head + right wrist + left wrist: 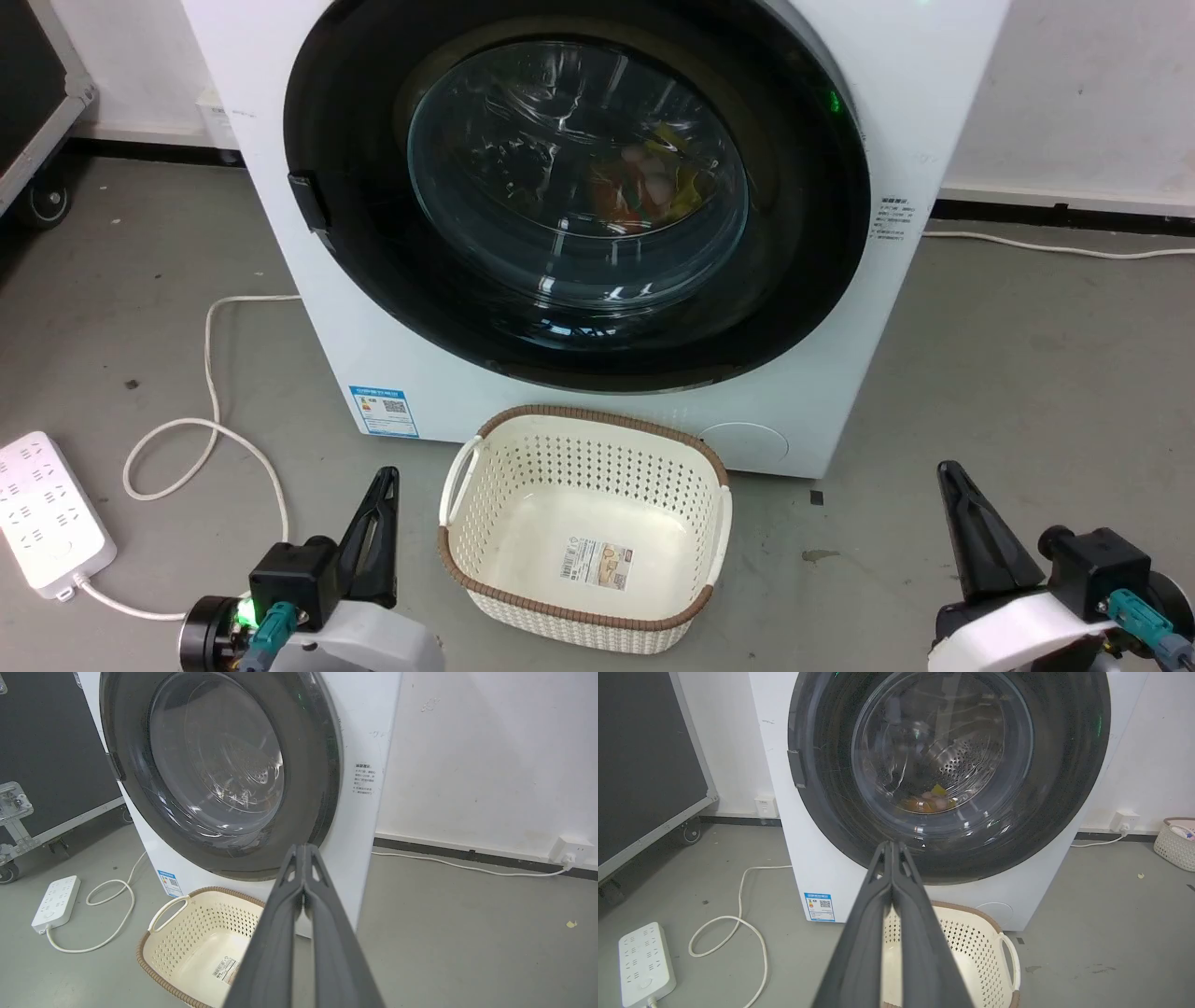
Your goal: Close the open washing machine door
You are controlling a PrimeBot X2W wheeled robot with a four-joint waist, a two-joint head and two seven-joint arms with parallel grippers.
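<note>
The white washing machine [840,392] stands before me with its round glossy black door [803,280] lying flat against the front, glass bowl window [579,168] at centre. Coloured laundry shows through the glass. The door [831,807] and machine [812,868] also face the left wrist view; the door [322,788] appears at an angle in the right wrist view. My left gripper [385,478] is low at the left, fingers pressed together, shut on nothing [893,845]. My right gripper [950,471] is low at the right, also shut and empty [303,848]. Both are well back from the door.
A cream perforated basket [467,541] with a brown rim sits on the floor below the door, between my grippers. A white power strip [42,513] and looped cable [210,373] lie at the left. A dark wheeled case [640,765] stands at far left. Another basket [1174,844] stands at the right wall.
</note>
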